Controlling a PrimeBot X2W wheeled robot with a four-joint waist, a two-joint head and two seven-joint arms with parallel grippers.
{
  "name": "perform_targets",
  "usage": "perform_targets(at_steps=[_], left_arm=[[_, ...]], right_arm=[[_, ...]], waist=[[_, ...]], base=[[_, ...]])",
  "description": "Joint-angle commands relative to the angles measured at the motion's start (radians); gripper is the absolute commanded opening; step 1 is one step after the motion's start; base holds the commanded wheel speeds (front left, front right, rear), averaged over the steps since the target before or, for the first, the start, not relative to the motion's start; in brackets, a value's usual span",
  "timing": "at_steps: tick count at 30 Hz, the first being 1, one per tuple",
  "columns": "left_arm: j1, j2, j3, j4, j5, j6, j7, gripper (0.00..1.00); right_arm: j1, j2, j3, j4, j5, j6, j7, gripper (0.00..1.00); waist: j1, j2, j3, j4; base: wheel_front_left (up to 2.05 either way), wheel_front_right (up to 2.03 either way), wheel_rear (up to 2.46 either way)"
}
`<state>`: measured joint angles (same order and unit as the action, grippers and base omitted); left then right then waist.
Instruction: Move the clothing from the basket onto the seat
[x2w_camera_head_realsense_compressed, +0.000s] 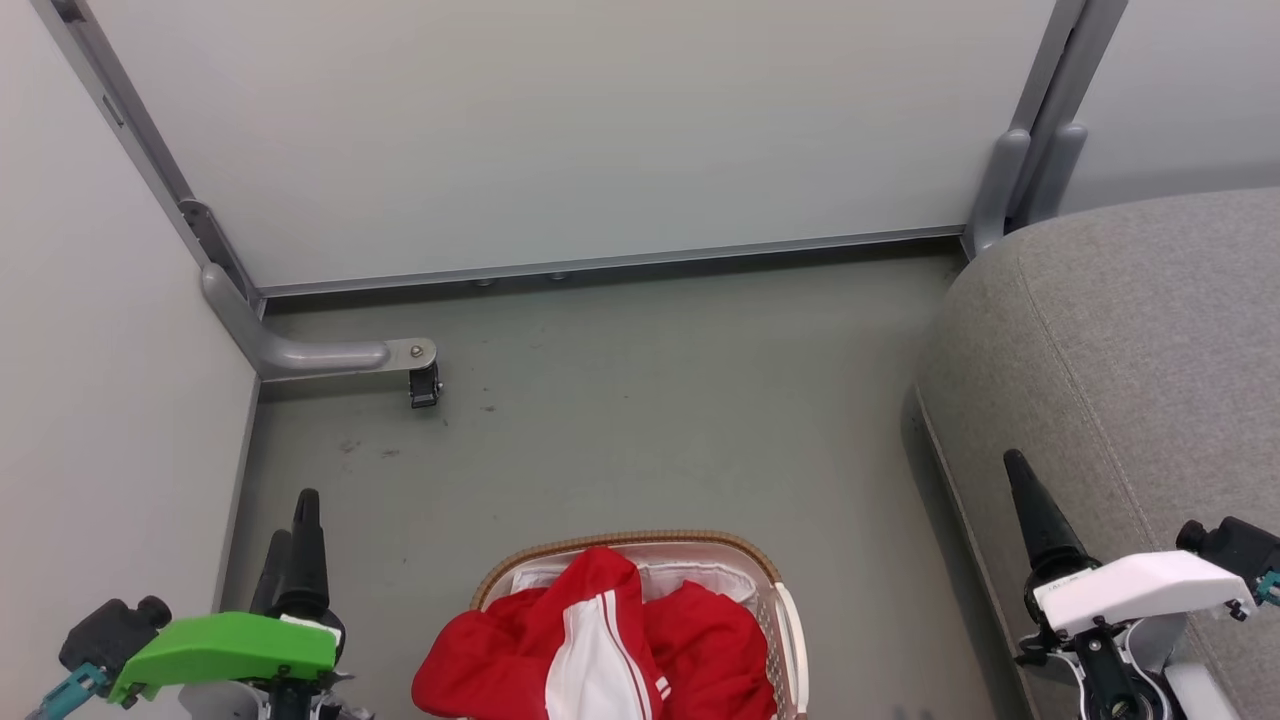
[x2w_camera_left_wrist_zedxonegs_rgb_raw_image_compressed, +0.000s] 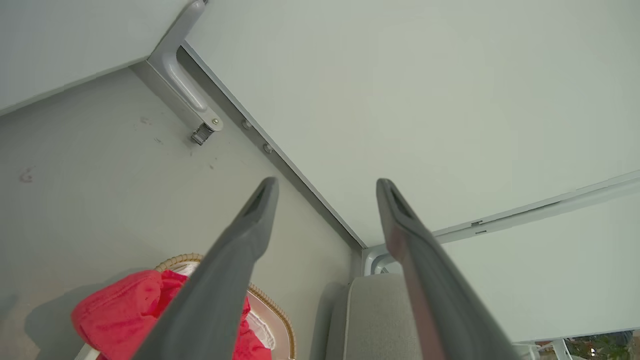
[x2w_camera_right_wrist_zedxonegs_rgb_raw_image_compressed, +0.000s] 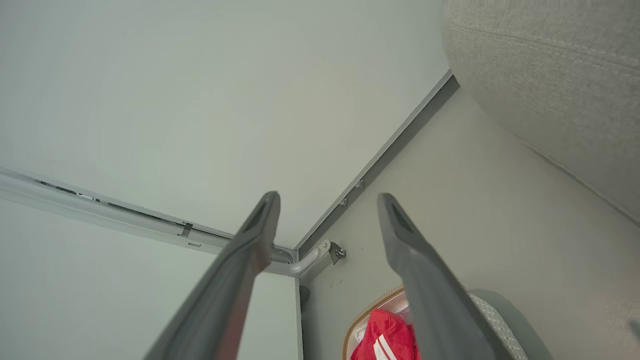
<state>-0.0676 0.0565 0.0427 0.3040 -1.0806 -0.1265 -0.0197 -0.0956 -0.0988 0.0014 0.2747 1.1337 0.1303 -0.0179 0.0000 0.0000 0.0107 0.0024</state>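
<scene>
Two claws spread: left claw (x2w_camera_left_wrist_zedxonegs_rgb_raw_image_compressed: 326, 181), right claw (x2w_camera_right_wrist_zedxonegs_rgb_raw_image_compressed: 327, 195); red clothing (x2w_camera_head_realsense_compressed: 700, 640), white-striped, crumpled in basket (x2w_camera_head_realsense_compressed: 640, 538), perhaps two garments.

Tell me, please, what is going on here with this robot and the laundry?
A two-armed robot is standing over a laundry basket on the floor, about to move clothes to the sofa. The red clothing lies heaped in the basket, one piece with white stripes. The grey seat is to the robot's right, and no garment lies on the part that shows. Both pairs of jaws stand wide open, raised above the floor, and hold nothing.
</scene>
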Motion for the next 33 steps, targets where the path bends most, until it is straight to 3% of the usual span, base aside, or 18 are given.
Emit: perform_targets(at_steps=[1, 33], left_arm=[[-0.014, 0.012, -0.005, -0.013, 0.053, -0.002, -0.011, 1.0], [0.016, 0.028, -0.083, -0.023, 0.52, 0.016, -0.114, 1.0]], right_arm=[[-0.03, -0.011, 0.006, -0.017, -0.045, 0.0, -0.012, 1.0], [-0.03, -0.03, 0.09, -0.01, -0.492, 0.0, -0.115, 1.0]], waist=[[0.0, 0.0, 0.0, 0.001], [0.0, 0.0, 0.004, 0.006]], base=[[0.0, 0.0, 0.0], [0.0, 0.0, 0.0]])
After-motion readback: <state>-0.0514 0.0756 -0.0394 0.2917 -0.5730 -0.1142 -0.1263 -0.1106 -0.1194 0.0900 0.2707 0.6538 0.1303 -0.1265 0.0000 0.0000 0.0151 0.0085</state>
